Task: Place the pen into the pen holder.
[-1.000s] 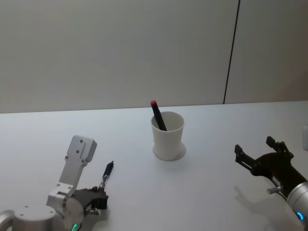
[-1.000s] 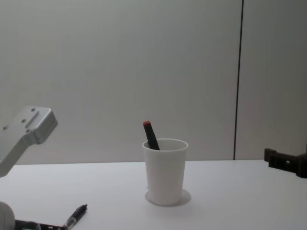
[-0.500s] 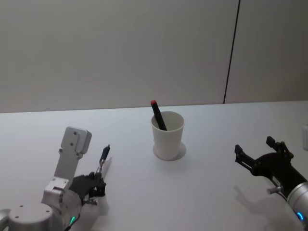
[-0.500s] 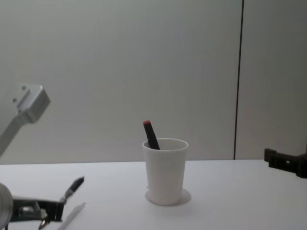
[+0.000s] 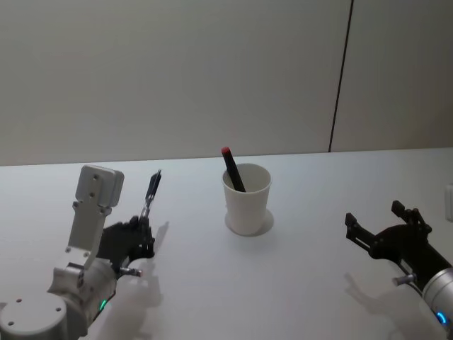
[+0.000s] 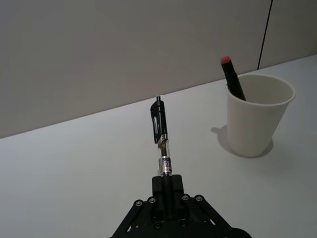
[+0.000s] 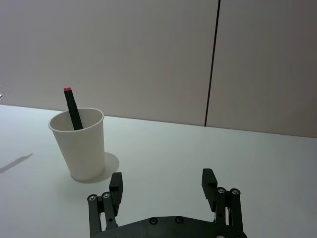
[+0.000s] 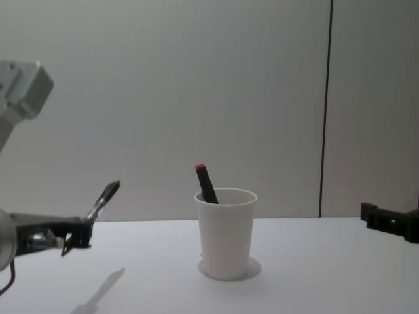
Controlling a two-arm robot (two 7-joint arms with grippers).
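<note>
A black and clear pen (image 5: 151, 193) (image 6: 160, 136) (image 8: 103, 199) is held in the air, tilted up and forward, with my left gripper (image 5: 139, 237) (image 6: 167, 191) (image 8: 78, 234) shut on its lower end. It hangs left of the pen holder (image 5: 247, 200) (image 6: 256, 115) (image 7: 80, 143) (image 8: 226, 232), a white paper cup upright on the table's middle. A black marker with a red cap (image 5: 231, 168) (image 8: 205, 183) leans inside the cup. My right gripper (image 5: 386, 228) (image 7: 163, 191) waits open low at the right, apart from the cup.
The white table (image 5: 304, 269) stretches around the cup. A grey wall with a dark vertical seam (image 5: 341, 78) stands behind it.
My left gripper has risen from the table with the pen and carried it up and forward. The cup and the right arm have stayed put.
</note>
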